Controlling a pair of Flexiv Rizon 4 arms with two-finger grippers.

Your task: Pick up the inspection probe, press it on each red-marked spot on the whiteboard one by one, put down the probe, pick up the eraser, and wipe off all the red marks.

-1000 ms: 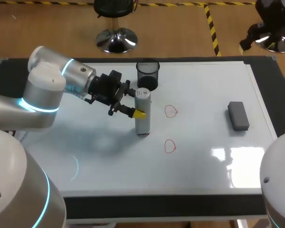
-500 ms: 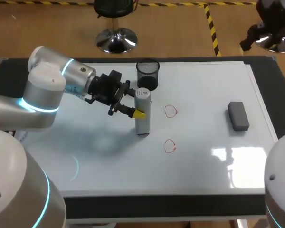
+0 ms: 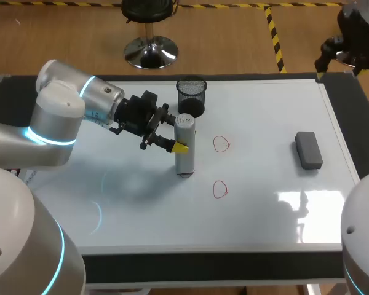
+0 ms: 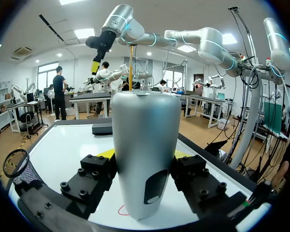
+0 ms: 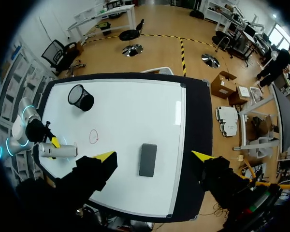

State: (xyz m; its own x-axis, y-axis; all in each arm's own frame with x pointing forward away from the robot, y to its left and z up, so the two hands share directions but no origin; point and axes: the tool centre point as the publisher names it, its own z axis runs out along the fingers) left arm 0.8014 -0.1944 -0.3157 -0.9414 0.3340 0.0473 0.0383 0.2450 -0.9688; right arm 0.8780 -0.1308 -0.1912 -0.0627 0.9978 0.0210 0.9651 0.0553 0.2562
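— What took up most of the table?

— The whiteboard (image 3: 264,227), across nearly the whole top. My left arm (image 3: 61,117) came in over its left side.

— And the left gripper (image 3: 183,142)?

— Closed onto the inspection probe (image 3: 184,150). The left wrist view had one yellow-tipped finger (image 4: 106,153) against each flank of the grey body, about halfway up, with the fingers spread as wide as the body. The probe stood upright, its foot down at the board. I could not tell if it touched.

— Where was that on the board?

— Left of centre, just in front of the black mesh cup (image 3: 191,96), with two of the red marks off to its right.

— The right gripper (image 5: 152,155)?

— High over the table, fingers wide apart, holding nothing.

— The eraser (image 3: 309,149)?

— Flat on the board near its right edge, well apart from the probe.

— The marks themselves?

— Two small red loops, the far mark (image 3: 221,144) and the near mark (image 3: 220,189), and a third red mark partly hidden by the probe's foot.

— Any writing?

— Small print near the probe's top, too small to read.
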